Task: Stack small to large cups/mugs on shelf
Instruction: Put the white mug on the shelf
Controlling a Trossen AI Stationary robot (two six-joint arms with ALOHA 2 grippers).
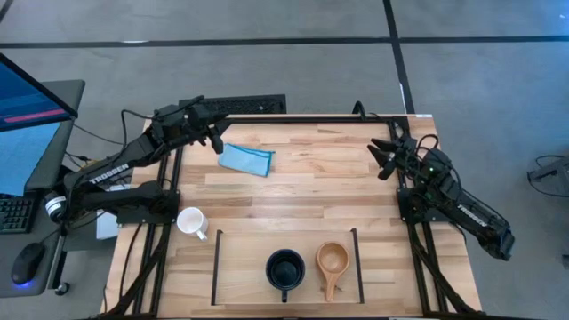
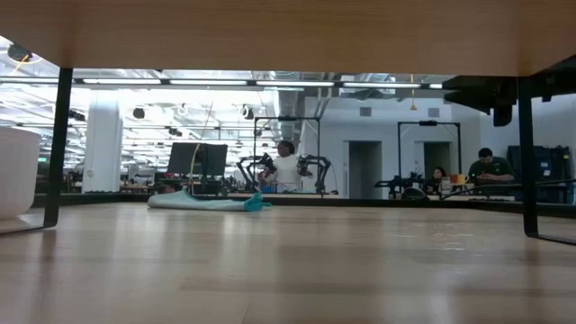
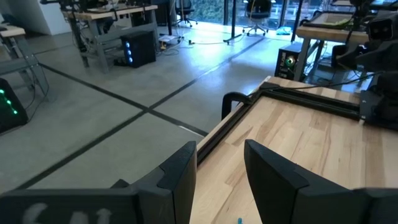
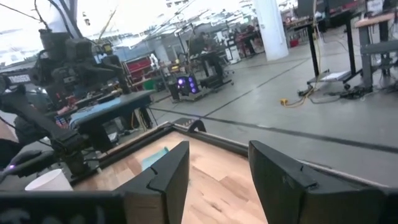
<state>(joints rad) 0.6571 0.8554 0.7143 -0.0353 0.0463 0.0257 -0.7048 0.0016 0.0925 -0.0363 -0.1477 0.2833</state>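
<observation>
Two of three done, with wooden cup and dark mug inside the shelf and white mug just outside its left rail on the counter; next, reaching for that mug, likely with the left hand, fingers apart like the right hand, both well beyond the shelf.

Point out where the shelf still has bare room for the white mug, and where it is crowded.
Inside the shelf, the stretch between its left rail and the dark mug is bare. The right part is crowded: dark mug and wooden cup sit side by side. The white mug stands outside the left rail. Both the left hand and right hand wait at the far edge.
</observation>
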